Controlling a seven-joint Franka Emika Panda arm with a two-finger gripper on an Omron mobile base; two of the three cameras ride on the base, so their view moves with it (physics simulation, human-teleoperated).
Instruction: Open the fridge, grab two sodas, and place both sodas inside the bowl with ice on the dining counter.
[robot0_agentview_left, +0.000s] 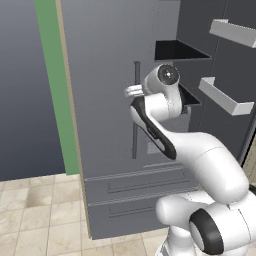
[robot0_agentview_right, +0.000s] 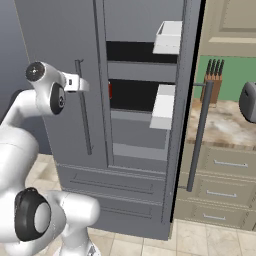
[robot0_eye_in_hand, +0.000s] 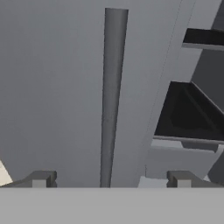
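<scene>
Fridge (robot0_agentview_right: 60, 60) stands directly ahead of us, tall and grey, with its right door (robot0_agentview_right: 187, 100) swung wide and its left door (robot0_agentview_left: 105, 85) shut. We judge the opening step half done at least: the cavity is exposed, with black shelves (robot0_agentview_right: 135, 52) and white door bins (robot0_agentview_right: 164, 106) showing in the right base view. A small red patch (robot0_agentview_right: 110, 90) sits at the left edge of the middle shelf, just behind the closed door's edge; we take it for the red soda can, though too little shows to be sure. We cannot make out the pink bottle.

Gripper (robot0_eye_in_hand: 109, 178) hovers in front of the left door, its two fingertips spread wide and holding nothing, with the left door handle (robot0_eye_in_hand: 111, 96) running up between them in the hand view. We cannot tell whether the tips touch the bar.

Left to do, as we read it: likely swing the left door, reach in, take both sodas, and carry them to the bowl on the dining counter. Nothing is grasped so far.

Around us: lower drawers (robot0_agentview_left: 135, 187) below the doors, a green wall strip (robot0_agentview_left: 57, 85) to the left, tiled floor (robot0_agentview_left: 35, 215). To the right, a cabinet counter carries a knife block (robot0_agentview_right: 214, 82). The closed left door partly screens the red patch, and the open right door's handle (robot0_agentview_right: 199, 137) narrows the approach from that side.
</scene>
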